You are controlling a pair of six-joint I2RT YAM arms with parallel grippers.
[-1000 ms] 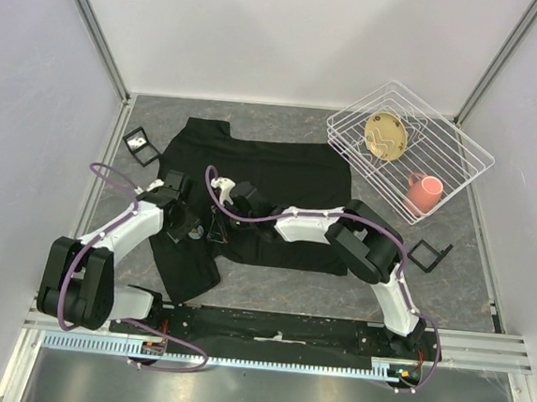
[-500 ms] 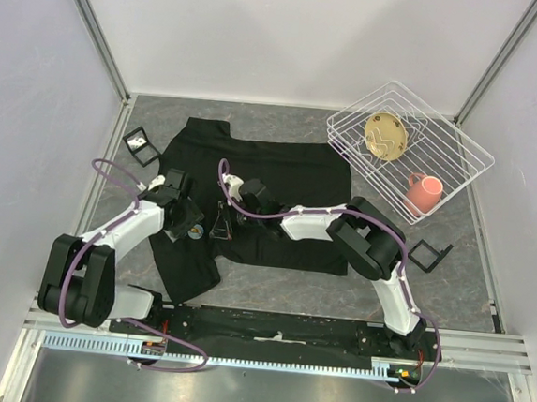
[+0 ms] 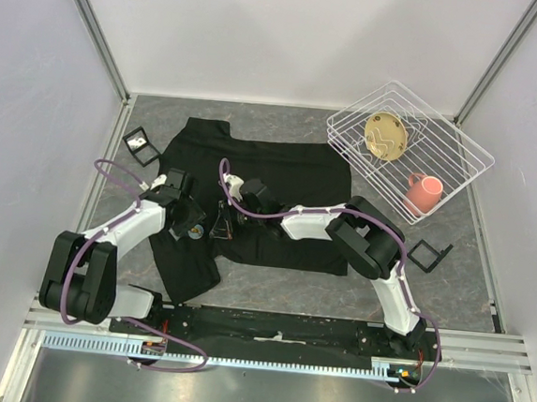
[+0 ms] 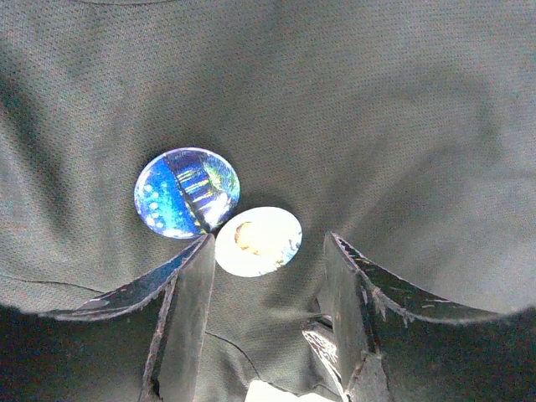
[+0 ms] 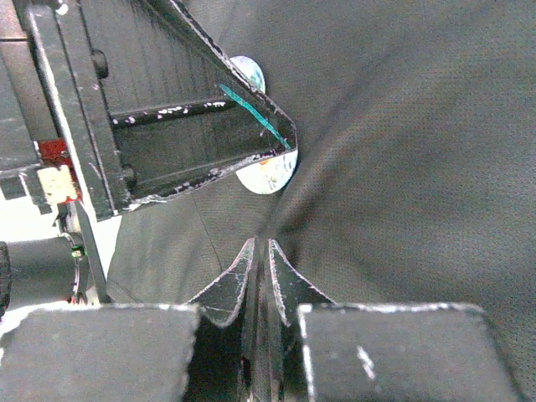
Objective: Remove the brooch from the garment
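Right end effector (image 5: 260, 245) has moved in, pinched tight on black T-shirt (image 3: 290, 170) fabric — left end effector (image 4: 266, 239) spread astride the pale brooch (image 4: 258, 242), ungrasped.

left hand (image 4: 266, 241) spread over garment (image 4: 377, 100) | white brooch (image 4: 258, 243) between fingers | blue brooch (image 4: 186, 193) just beside

Bright even top view, dimmer wrist views, shadowed garment (image 4: 377, 100) folds

Centre: left gripper (image 4: 268, 240) and right gripper (image 5: 260, 244) packed tip to tip over garment (image 3: 290, 175), scant room left between | far right: barred by wire basket (image 3: 461, 147) | black frame (image 3: 140, 145) beside left sleeve, second black frame (image 3: 428, 255) at right | bare table (image 3: 257, 120) strip seen open along back wall.
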